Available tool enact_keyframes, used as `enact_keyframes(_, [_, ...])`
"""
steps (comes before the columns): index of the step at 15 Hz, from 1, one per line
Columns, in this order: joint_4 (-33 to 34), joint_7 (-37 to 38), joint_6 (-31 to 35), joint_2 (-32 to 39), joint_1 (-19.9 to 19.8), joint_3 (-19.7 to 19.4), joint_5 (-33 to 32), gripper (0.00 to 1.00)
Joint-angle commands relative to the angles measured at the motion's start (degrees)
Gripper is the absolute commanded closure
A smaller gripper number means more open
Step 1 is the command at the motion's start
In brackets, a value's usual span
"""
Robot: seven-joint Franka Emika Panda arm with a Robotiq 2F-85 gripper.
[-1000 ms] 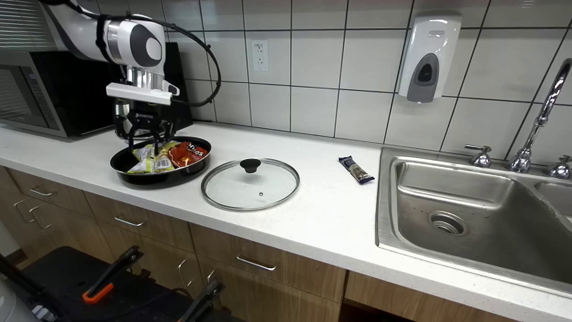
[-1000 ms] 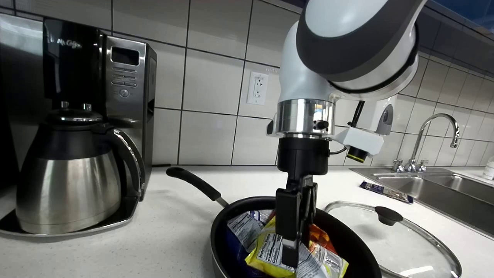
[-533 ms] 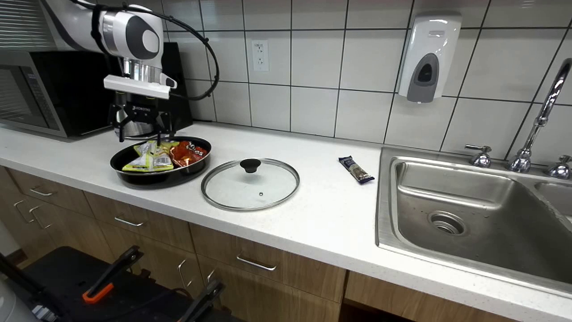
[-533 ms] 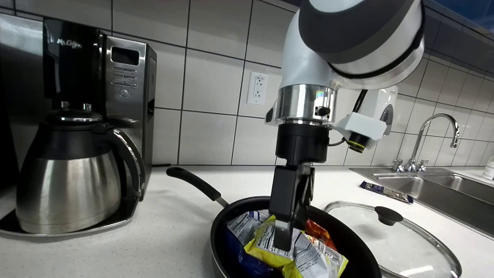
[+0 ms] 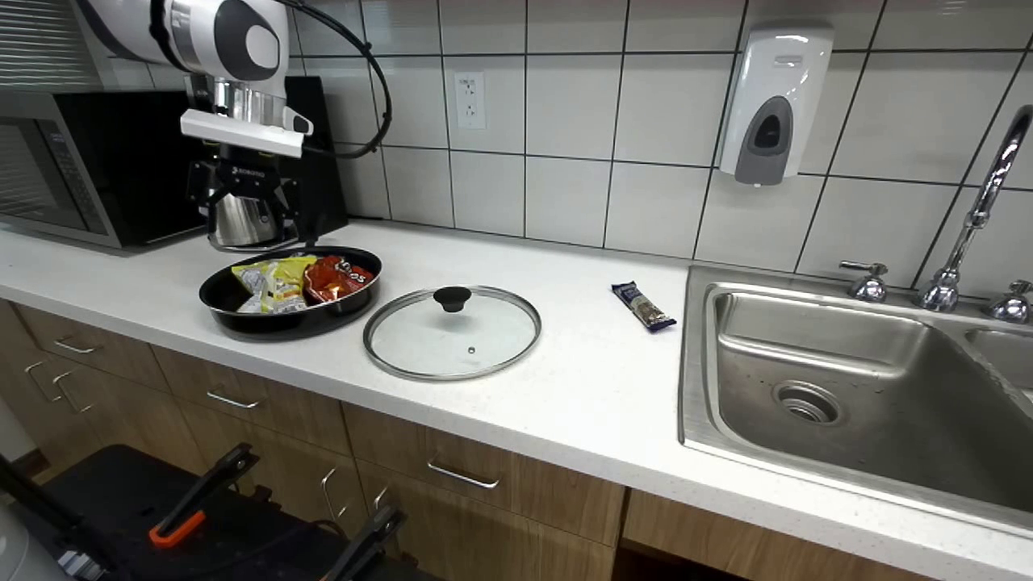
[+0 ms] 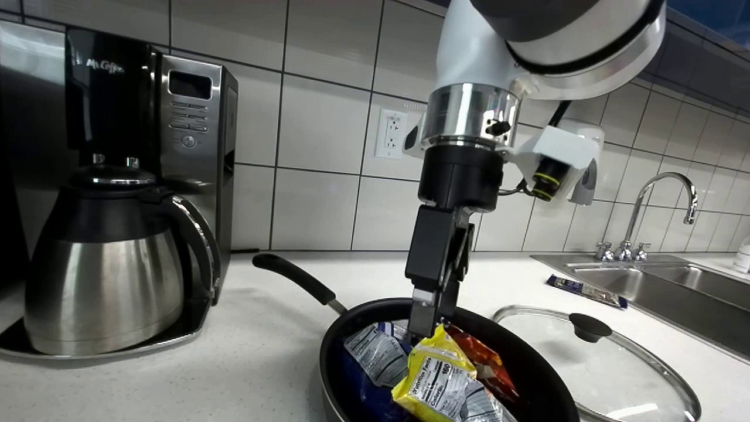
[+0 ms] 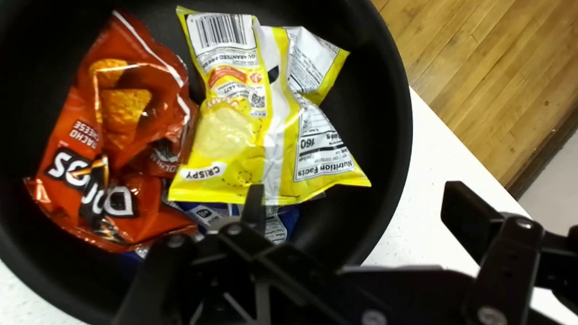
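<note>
The jaws are spread above the pan (image 5: 278, 325) with nothing gripped: in the wrist view one finger (image 7: 255, 205) stands at lower centre, the opposite finger (image 7: 467, 216) at lower right. The former overlaps the lower edge of the yellow bag (image 7: 271, 131); contact cannot be determined. The bag lies inside the pan, back panel up, at upper centre of the wrist view. Its pale seam marks the long axis, running top to bottom of the frame; inverted lettering indicates that the printed top points down the frame, toward the jaws. The bag probably sits unevenly because the blue bag (image 6: 375, 357) lies partly beneath it. The red bag (image 7: 108, 140) occupies the left of the wrist view; the pan's raised wall presumably keeps the group together. In an exterior view the handle (image 6: 296, 278) extends to the upper left. On the worktop (image 5: 565, 395), near centre frame, the glass lid (image 5: 440, 347) rests knob (image 5: 452, 298) up, likely for stability.
</note>
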Motion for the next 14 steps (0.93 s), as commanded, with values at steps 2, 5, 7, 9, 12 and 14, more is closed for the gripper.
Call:
enact_keyframes(2, [-2.17, -0.47, 1.08, -3.85, -1.79, -0.45, -0.02, 0.00])
enact_keyframes(5, [-3.04, 1.08, 2.04, -5.10, -2.06, -1.95, -1.92, 0.00])
enact_keyframes(7, [-3.76, 1.55, 2.58, -5.81, -2.34, -2.91, -2.85, 0.00])
enact_keyframes(9, [-4.77, 2.09, 3.17, -6.62, -2.67, -3.76, -3.65, 0.00])
enact_keyframes(12, [-6.81, 2.90, 4.65, -7.86, -3.13, -4.87, -4.25, 0.00])
enact_keyframes(14, [-8.91, 3.80, 6.39, -9.02, -3.51, -5.56, -4.35, 0.00])
